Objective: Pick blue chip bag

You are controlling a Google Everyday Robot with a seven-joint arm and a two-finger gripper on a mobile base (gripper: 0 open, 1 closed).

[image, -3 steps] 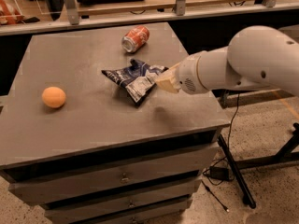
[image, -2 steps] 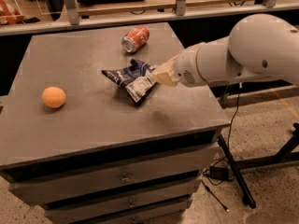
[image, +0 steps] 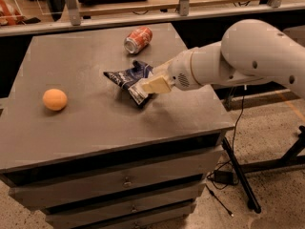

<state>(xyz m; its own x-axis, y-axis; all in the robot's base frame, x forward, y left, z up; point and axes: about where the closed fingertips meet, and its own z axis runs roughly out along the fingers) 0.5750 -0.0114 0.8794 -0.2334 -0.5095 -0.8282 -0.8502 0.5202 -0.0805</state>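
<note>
The blue chip bag (image: 127,77) lies crumpled on the grey cabinet top (image: 95,123), a little right of centre, dark navy with white patches. My gripper (image: 153,85), cream-coloured at the end of the white arm (image: 248,56), reaches in from the right. It sits low over the bag's right end and covers part of it. The bag still rests on the surface.
A red-orange soda can (image: 137,39) lies on its side behind the bag, near the far edge. An orange ball (image: 55,99) sits at the left. The cabinet has drawers below, and its right edge is under my arm. A stand and cables are on the floor at right.
My gripper has moved left, from beside the bag's right edge to over its right end. The bag, can and ball have not moved.
</note>
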